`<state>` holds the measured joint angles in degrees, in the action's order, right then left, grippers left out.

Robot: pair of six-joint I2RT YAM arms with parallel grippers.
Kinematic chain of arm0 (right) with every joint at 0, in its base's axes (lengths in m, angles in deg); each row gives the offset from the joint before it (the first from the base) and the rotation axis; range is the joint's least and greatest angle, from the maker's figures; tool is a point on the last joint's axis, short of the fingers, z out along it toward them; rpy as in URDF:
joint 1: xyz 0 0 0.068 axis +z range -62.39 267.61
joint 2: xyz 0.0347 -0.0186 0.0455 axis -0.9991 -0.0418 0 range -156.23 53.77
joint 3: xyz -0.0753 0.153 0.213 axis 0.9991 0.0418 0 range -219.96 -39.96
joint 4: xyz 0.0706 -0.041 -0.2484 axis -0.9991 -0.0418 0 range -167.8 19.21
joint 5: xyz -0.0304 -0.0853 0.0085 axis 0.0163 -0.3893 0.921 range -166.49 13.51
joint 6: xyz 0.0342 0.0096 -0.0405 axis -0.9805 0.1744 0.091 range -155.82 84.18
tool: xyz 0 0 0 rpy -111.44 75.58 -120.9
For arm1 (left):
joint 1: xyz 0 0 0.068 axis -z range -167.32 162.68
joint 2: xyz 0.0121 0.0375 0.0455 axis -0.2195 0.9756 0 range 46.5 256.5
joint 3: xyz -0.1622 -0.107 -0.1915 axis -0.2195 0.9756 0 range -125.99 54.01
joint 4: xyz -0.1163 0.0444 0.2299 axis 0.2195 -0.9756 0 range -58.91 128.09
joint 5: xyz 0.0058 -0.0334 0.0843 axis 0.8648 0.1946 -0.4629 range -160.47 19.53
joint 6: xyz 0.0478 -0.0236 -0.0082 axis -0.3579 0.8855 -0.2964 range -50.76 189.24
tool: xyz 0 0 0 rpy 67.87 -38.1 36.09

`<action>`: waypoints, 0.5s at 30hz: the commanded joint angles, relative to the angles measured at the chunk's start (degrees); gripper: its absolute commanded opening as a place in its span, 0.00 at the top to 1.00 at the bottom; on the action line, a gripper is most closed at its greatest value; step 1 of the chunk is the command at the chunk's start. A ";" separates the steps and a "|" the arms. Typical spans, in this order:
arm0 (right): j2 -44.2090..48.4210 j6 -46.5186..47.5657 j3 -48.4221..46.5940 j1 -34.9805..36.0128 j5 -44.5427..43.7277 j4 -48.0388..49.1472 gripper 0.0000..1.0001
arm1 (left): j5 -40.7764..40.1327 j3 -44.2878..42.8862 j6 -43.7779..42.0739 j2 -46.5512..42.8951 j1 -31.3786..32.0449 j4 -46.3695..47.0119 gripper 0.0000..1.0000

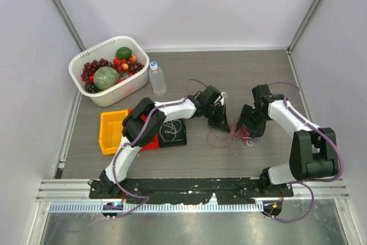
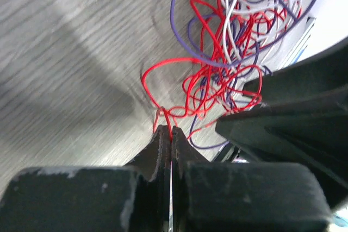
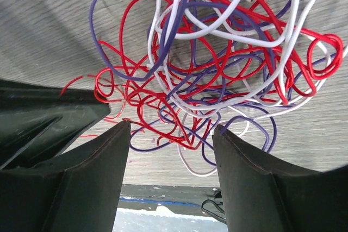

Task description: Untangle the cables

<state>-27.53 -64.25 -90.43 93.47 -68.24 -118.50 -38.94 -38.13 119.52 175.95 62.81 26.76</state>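
Starting nearest the bases, we see the left gripper (image 2: pixel 171 133) closed tight, pinching one red strand of the cables (image 2: pixel 228 52). Our right gripper (image 3: pixel 171 131) stands wide open, its jaws beside the tangle, holding nothing. The tangle lies on the table (image 1: pixel 195 164) between both grippers. Farther back stand a bottle (image 1: pixel 157 78) and a fruit basket (image 1: pixel 117 97).
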 commanded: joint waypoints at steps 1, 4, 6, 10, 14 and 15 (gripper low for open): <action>-0.88 -1.46 1.17 -0.07 0.72 3.14 0.34 | 0.29 2.66 -4.05 -8.76 -0.56 0.43 1.00; -2.19 -1.28 0.82 -0.07 -0.77 3.84 0.36 | -0.24 5.29 -5.89 -15.08 -0.56 0.96 1.00; -3.25 -1.28 0.47 -0.07 -2.18 4.20 0.39 | -1.90 6.79 -8.17 -20.26 -0.56 0.26 1.00; -4.66 -1.02 0.29 -0.07 -5.95 4.72 0.45 | -5.16 7.06 -15.20 -31.42 -1.69 -3.78 1.00; -5.27 -0.67 1.17 -0.07 -8.07 5.86 0.49 | -6.39 4.78 -17.32 -43.03 -4.77 -4.05 1.00; -5.36 -0.67 1.61 -0.07 -10.25 6.21 0.50 | -7.26 3.21 -18.54 -44.97 -5.47 -4.57 1.00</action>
<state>-32.53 -65.01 -89.23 93.47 -72.39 -114.48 -43.51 -30.30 106.74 140.94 60.49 22.73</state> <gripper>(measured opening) 0.514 0.014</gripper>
